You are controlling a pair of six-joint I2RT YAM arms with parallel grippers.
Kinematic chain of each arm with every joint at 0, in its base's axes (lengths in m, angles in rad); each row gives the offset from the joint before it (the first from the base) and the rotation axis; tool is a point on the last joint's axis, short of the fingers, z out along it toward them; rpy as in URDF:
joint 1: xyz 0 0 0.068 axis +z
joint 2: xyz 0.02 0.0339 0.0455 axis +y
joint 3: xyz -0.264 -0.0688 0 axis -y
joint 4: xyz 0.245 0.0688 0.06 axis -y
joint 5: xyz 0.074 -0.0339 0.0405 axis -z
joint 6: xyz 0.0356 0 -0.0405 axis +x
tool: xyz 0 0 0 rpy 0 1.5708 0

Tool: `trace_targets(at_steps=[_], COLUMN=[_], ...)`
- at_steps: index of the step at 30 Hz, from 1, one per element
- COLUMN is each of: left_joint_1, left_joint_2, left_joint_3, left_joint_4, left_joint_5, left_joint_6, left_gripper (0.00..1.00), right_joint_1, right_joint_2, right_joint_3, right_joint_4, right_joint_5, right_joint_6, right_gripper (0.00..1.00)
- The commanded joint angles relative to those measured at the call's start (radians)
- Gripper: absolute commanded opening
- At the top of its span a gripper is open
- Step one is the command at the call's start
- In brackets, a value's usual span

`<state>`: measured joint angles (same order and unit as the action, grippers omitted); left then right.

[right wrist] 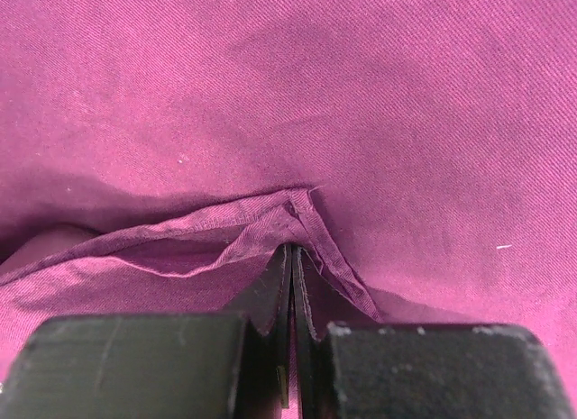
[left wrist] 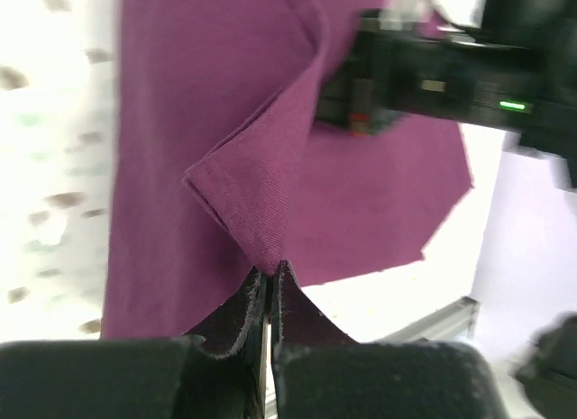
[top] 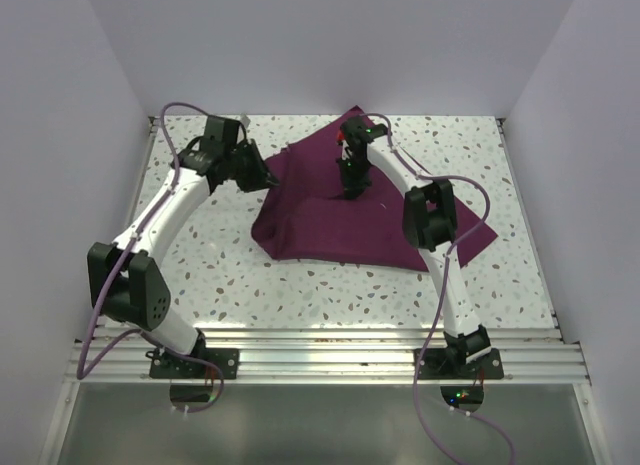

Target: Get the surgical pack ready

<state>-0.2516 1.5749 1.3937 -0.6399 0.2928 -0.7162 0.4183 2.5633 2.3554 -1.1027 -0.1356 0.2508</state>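
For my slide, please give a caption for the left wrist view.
The left gripper pinches a folded corner of the maroon surgical pack on the speckled table.

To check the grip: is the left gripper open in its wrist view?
No, the left gripper is shut, pinching a fold of the surgical pack.

A white, dark-speckled tabletop (top: 330, 285) spreads beneath and around the left gripper (top: 268, 177). 3 plain pale walls (top: 300, 45) rise beyond and to either side of it. Ribbed aluminium rails (top: 330, 350) run nearer, under even light.
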Motion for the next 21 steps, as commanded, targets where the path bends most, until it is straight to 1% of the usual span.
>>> trace_targets(at_steps=[1, 5, 8, 14, 17, 21], left_joint_1=[-0.089, -0.181, -0.225, -0.265, -0.273, -0.278], left_joint_2=[0.032, 0.121, 0.189, 0.257, 0.275, 0.301], left_joint_3=[0.134, 0.241, 0.315, 0.344, 0.35, 0.352], left_joint_4=[0.01, 0.0, -0.004, -0.001, -0.003, 0.002], left_joint_5=[0.011, 0.005, 0.003, 0.006, 0.014, 0.02], left_joint_6=[-0.095, -0.133, -0.147, -0.15, -0.146, -0.14], left_gripper=[0.0, 0.0, 0.0, 0.0, 0.0, 0.0], right_joint_1=[-0.003, -0.004, -0.003, -0.006, -0.01, -0.058], right_joint_2=[0.135, 0.136, 0.13, 0.135, 0.123, 0.042], right_joint_3=[-0.035, -0.053, -0.073, -0.077, -0.102, -0.176], right_joint_4=[0.015, 0.024, 0.037, 0.029, 0.04, 0.125], right_joint_5=[0.036, 0.011, -0.012, -0.056, -0.105, -0.183], right_joint_6=[-0.007, -0.002, 0.002, -0.001, 0.002, 0.056], right_gripper=[0.0, 0.0, 0.0, 0.0, 0.0, 0.0])
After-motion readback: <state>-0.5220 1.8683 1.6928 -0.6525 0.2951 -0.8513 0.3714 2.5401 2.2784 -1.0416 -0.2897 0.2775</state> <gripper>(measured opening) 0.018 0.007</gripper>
